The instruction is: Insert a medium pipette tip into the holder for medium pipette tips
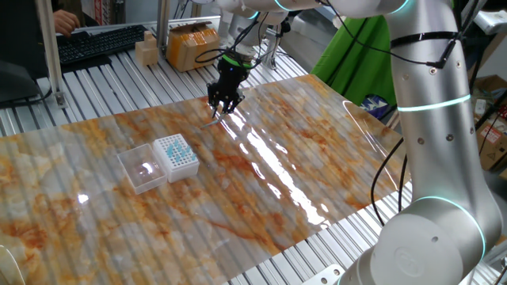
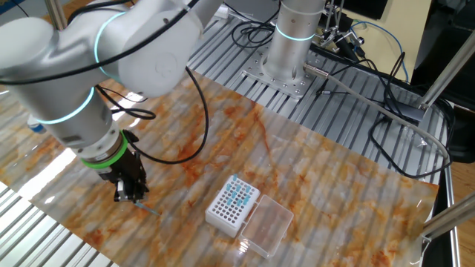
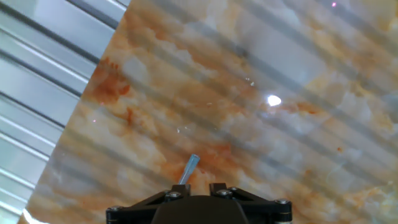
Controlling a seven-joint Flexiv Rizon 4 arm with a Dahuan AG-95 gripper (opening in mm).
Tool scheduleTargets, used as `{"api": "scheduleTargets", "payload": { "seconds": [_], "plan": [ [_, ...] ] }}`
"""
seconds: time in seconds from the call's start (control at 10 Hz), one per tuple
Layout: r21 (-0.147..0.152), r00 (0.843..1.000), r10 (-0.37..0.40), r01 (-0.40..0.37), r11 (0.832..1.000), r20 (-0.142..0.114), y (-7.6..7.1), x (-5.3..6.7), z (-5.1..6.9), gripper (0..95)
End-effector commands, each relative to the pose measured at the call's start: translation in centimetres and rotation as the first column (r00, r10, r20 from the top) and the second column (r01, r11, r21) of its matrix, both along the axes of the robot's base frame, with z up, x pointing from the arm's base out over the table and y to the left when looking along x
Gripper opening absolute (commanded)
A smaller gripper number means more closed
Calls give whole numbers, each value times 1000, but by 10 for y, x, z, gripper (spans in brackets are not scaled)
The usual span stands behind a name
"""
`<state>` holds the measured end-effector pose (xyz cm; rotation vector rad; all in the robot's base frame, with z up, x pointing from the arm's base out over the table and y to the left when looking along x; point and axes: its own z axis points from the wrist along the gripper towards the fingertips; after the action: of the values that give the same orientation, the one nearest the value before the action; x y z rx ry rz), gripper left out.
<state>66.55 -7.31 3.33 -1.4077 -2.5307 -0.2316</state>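
Observation:
My gripper (image 1: 222, 108) is low over the marbled mat near its far edge, with its fingers drawn together. A thin bluish medium pipette tip (image 3: 189, 168) sticks out from between the fingers, slanting toward the mat. It also shows in the other fixed view (image 2: 146, 209) below the gripper (image 2: 130, 196). In the hand view the gripper (image 3: 199, 185) fills the bottom edge. The holder for medium pipette tips (image 1: 176, 153) is a white box with a teal dotted grid and an open clear lid (image 1: 142, 168). It stands well apart from the gripper (image 2: 233, 204) and is out of the hand view.
A marbled orange-and-white mat (image 1: 301, 158) covers the slatted metal table (image 1: 95, 87). Cardboard boxes (image 1: 190, 43) and a keyboard (image 1: 95, 43) lie beyond the mat's far edge. The arm's base (image 2: 293, 44) and cables (image 2: 386, 111) are at the other side.

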Motion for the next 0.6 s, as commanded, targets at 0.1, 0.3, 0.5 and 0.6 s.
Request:
{"api": "scheduleTargets", "payload": {
  "seconds": [0.1, 0.3, 0.5, 0.6],
  "plan": [
    [8, 1000, -19, 19, 1000, -11, 0, 0, 1, 190],
    [24, 999, -41, 42, 999, -20, 0, 1, 1, 190],
    [29, 998, -51, 52, 998, -24, 0, 1, 1, 190],
    [33, 998, -57, 58, 998, -27, -1, 2, 1, 190]
  ]
}}
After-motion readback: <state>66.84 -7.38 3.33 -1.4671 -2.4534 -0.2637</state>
